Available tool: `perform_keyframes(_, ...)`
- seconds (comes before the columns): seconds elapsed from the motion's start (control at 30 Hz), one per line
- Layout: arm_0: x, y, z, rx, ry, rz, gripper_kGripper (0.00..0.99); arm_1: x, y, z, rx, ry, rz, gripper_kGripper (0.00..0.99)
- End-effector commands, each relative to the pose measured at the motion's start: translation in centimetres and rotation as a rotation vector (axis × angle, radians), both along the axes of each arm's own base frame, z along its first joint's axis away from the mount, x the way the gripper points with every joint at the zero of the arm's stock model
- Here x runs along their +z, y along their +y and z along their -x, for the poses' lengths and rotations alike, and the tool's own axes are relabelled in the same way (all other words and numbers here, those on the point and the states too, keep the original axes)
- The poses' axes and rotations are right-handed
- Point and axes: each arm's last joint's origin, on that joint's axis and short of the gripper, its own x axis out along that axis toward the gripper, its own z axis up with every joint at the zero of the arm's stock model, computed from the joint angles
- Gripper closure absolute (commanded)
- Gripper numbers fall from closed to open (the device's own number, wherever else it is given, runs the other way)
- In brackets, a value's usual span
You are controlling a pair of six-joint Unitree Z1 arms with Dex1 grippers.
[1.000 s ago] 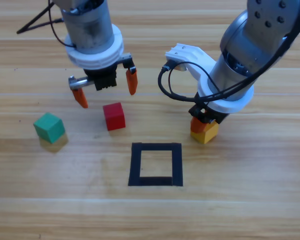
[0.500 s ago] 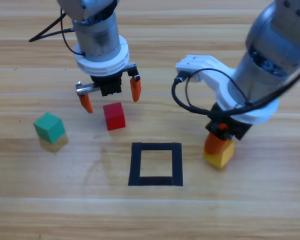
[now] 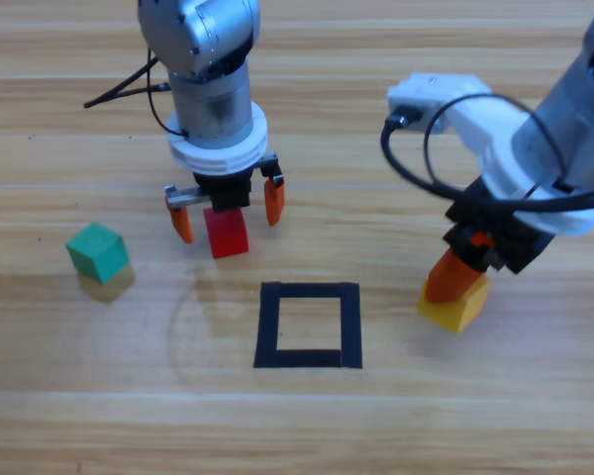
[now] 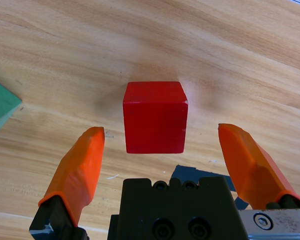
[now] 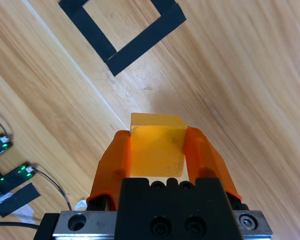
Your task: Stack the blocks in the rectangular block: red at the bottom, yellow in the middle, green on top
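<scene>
The red cube rests on the table above and left of the black tape square. My left gripper is open, its jaws on either side of the red cube and apart from it. My right gripper is shut on the yellow cube, held right of the tape square. The teal-green cube sits at the far left.
A black cable trails from the left arm across the table's upper left. A looped cable hangs off the right arm. Bare wood lies around and below the tape square.
The left gripper has come down and right until its open jaws straddle the red cube. The right gripper has carried the yellow cube right and toward the front.
</scene>
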Motion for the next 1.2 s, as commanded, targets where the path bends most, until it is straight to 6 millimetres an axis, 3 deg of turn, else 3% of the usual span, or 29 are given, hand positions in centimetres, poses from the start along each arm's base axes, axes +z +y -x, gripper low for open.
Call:
perform_keyframes(0.03, -3.3, 0.3, -1.2, 0.001, 0.058, -0.028, 0.019, 1.6, -1.4, 0.5, -0.031, -0.007, -0.032, 0.990)
perform_keyframes(0.27, -4.1, 0.3, -1.5, 0.003, 0.070, -0.030, 0.074, 1.6, -1.6, 0.7, -0.051, -0.010, -0.029, 0.990)
perform_keyframes(0.5, -5.0, 0.2, -1.7, -0.005, 0.072, -0.021, 0.229, 1.7, -1.9, 1.1, -0.081, 0.012, -0.048, 0.990)
perform_keyframes(0.6, -5.2, 0.1, -1.9, -0.010, 0.067, -0.018, 0.364, 1.8, -1.9, 1.1, -0.114, 0.019, -0.052, 0.990)
perform_keyframes(0.7, -5.1, 0.5, -2.1, -0.016, 0.064, -0.019, 0.630, 1.7, -2.2, 1.0, -0.204, 0.008, -0.025, 0.990)
perform_keyframes(0.77, -5.0, 1.1, -2.2, -0.019, 0.066, -0.025, 0.757, 1.7, -2.5, 1.0, -0.277, -0.006, -0.003, 0.990)
perform_keyframes(0.87, -2.7, 1.7, -2.1, -0.040, 0.028, -0.011, 0.794, 1.8, -2.8, 1.2, -0.321, -0.009, 0.002, 0.990)
perform_keyframes(0.97, 1.8, 2.3, -1.2, -0.080, -0.045, 0.008, 0.811, 1.9, -3.2, 1.4, -0.373, -0.010, 0.009, 0.990)
perform_keyframes(1.0, 3.4, 2.6, -0.6, -0.087, -0.061, 0.004, 0.861, 1.8, -3.3, 1.5, -0.392, -0.013, 0.014, 0.990)
perform_keyframes(1.03, 5.0, 3.0, 0.3, -0.105, -0.076, 0.001, 0.923, 1.8, -3.1, 1.7, -0.404, -0.019, 0.021, 0.990)
perform_keyframes(1.1, 7.7, 3.4, 2.6, -0.164, -0.112, 0.009, 0.927, 1.5, -3.0, 2.0, -0.420, -0.017, 0.031, 0.990)
perform_keyframes(1.2, 10.3, 3.0, 5.9, -0.260, -0.151, 0.013, 0.927, 1.6, -2.8, 2.3, -0.440, -0.012, 0.025, 0.990)
